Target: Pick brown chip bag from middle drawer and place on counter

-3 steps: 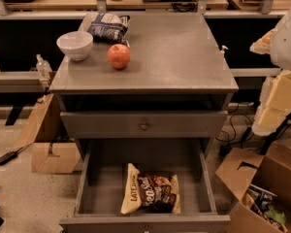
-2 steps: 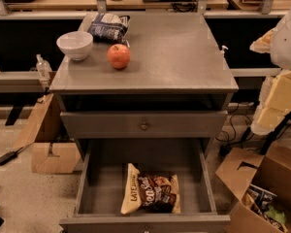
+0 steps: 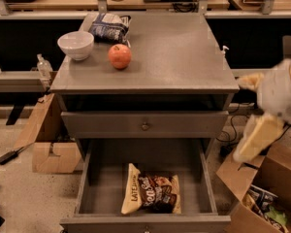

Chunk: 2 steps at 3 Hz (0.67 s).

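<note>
The brown chip bag [image 3: 152, 195] lies flat on the floor of the open middle drawer [image 3: 103, 188], near its front, with the tan edge to the left. The counter [image 3: 174, 52] is the grey cabinet top above it. My gripper [image 3: 256, 139] hangs at the right of the cabinet, outside the drawer, about level with the closed drawer front and above and to the right of the bag. It touches nothing.
On the counter's back left stand a white bowl [image 3: 76, 44], a red apple [image 3: 120, 56] and a blue-and-white snack bag [image 3: 109, 27]. A closed drawer front with a knob [image 3: 145, 126] sits above the open drawer. Cardboard boxes stand at the left [image 3: 51, 154] and right [image 3: 269, 193].
My arm and gripper have moved down and slightly left, toward the cabinet's right side. The bag and the counter items have not moved.
</note>
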Tool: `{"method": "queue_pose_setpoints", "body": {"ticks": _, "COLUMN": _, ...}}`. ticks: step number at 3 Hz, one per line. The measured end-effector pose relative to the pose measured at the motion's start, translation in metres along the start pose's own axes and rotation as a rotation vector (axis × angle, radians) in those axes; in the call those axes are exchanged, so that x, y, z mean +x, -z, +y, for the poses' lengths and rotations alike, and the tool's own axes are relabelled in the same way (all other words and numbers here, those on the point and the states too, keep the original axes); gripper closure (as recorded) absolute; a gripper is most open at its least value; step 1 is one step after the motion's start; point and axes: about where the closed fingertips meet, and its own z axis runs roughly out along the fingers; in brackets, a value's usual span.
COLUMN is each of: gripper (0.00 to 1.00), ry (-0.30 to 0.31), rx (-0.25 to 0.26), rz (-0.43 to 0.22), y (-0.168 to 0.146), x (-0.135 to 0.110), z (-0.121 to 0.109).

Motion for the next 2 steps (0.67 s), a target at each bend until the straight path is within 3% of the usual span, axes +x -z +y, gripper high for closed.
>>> {"method": "queue_pose_setpoints", "body": {"ticks": 1, "gripper": 0.00, "ry": -0.007, "rx": -0.009, "rz": -0.132, "y": -0.064, "x": 0.032, "z": 0.015}}
{"method": "queue_pose_setpoints", "body": {"ticks": 2, "gripper": 0.00, "ry": -0.020, "rx": 0.064, "rz": -0.214, "y": -0.108, "x": 0.052, "z": 0.007}}
